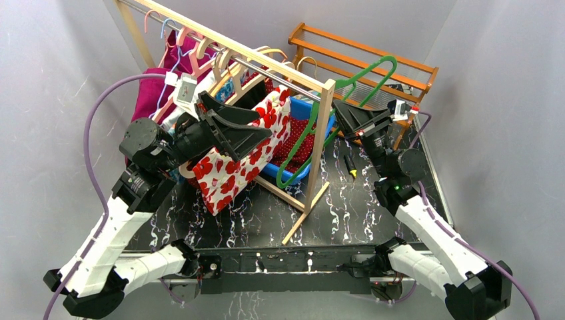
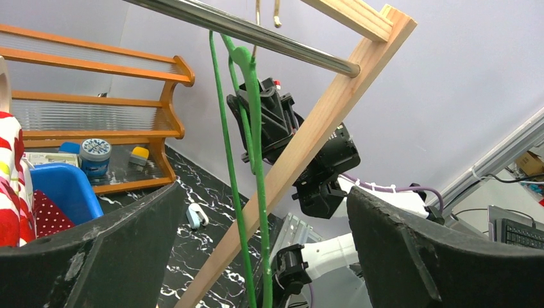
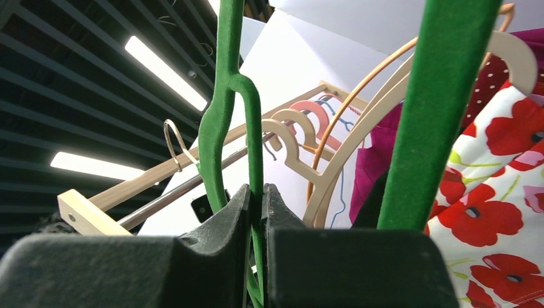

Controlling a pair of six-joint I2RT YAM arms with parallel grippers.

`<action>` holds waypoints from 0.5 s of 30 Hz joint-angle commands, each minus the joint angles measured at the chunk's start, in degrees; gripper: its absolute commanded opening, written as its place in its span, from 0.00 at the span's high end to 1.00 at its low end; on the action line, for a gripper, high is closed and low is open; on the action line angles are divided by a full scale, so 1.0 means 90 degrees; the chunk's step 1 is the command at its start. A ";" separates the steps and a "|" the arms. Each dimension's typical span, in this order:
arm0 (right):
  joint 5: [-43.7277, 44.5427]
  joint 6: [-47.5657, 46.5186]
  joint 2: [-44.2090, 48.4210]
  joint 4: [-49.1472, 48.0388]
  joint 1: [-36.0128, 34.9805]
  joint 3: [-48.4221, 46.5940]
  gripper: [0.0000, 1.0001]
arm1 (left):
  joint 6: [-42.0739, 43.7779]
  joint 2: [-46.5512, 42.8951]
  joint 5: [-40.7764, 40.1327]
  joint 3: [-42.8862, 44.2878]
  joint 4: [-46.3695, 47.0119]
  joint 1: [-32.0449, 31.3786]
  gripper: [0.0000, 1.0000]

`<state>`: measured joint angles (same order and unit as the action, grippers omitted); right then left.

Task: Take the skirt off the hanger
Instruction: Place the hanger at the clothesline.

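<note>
Green hanger (image 3: 221,128) neck is clamped in the closed right gripper (image 3: 256,199); left gripper (image 1: 233,123) gapes wide, empty, beside the poppy-print skirt (image 1: 233,173) hanging left of the hanger. Hazard: tugging fabric one-handed could snag, tipping the wooden rack (image 1: 322,133).

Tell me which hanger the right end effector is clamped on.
The green hanger, hanging at the rail's end by the wooden post. The right end effector is shut on it; the pink hangers and wooden hangers hang further along, untouched.

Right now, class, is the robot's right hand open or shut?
Shut: in the right wrist view the right hand has its fingers pinched on the green hanger, on its thin bar, with no gap.
</note>
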<state>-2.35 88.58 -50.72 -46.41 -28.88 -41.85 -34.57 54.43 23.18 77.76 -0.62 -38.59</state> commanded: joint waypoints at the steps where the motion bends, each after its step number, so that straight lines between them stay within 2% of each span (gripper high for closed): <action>1: -0.0258 0.0351 0.0179 -0.0423 -0.0004 -0.0463 1.00 | 0.0010 -0.0025 0.0120 0.0135 0.0206 -0.0018 0.02; 15: -0.0831 0.0621 0.0349 -0.0049 -0.0004 -0.0221 1.00 | -0.0033 -0.0140 -0.0172 0.0086 -0.0059 -0.0019 0.02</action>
<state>-6.44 92.60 -50.17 -45.76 -28.88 -42.63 -34.72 54.22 22.98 77.76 -0.75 -38.59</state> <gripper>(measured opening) 0.142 0.983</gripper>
